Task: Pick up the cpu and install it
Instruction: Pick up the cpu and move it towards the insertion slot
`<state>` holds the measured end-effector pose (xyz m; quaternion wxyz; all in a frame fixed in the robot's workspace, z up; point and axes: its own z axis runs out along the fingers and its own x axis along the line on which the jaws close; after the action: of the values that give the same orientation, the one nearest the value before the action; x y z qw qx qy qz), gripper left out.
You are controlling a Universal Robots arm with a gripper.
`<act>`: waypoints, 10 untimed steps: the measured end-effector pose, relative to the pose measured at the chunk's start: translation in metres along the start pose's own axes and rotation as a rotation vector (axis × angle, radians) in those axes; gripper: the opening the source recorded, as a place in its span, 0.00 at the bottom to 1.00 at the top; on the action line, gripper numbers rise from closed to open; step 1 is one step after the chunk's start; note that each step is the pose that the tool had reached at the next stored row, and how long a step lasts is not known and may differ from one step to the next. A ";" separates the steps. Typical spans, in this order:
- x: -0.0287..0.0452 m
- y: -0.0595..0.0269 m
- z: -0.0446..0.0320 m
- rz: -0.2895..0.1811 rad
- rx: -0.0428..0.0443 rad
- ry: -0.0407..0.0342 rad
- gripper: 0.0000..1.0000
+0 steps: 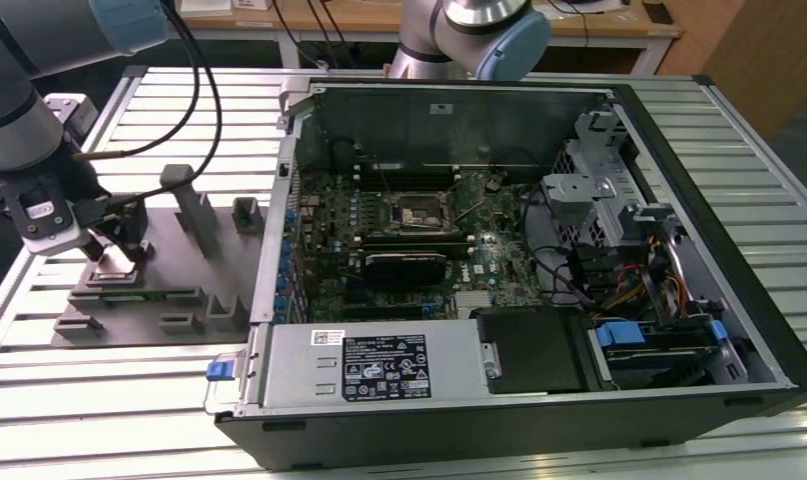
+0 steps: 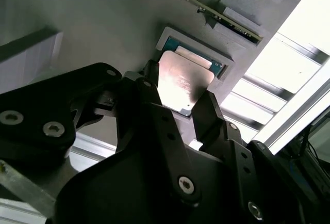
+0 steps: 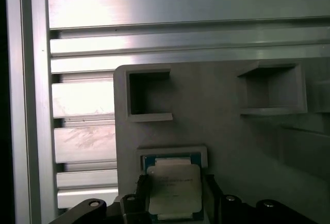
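Gripper (image 1: 114, 258) is hanging over the grey plastic fixture plate (image 1: 176, 290) at the exterior view's left. In the second wrist view it is straddling the shiny silver square cpu (image 2: 180, 82) at frame centre; whether it is pinching, I cannot tell. In the first wrist view the cpu is sitting in its pocket at bottom centre, so a level, centred squeeze is looking wise.

both wrist views close on cpu (image 3: 172, 188) — exterior overhead
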<state>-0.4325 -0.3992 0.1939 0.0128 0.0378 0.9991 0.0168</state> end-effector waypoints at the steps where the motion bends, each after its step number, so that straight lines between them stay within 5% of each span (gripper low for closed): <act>1: 0.0000 -0.0001 0.0000 0.000 0.0003 0.0001 0.53; 6: 0.0000 -0.0001 0.0000 0.000 0.0006 0.0001 0.54; 10: -0.0002 -0.0001 0.0002 -0.003 0.0006 0.0001 0.66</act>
<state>-0.4323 -0.3993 0.1938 0.0128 0.0363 0.9991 0.0165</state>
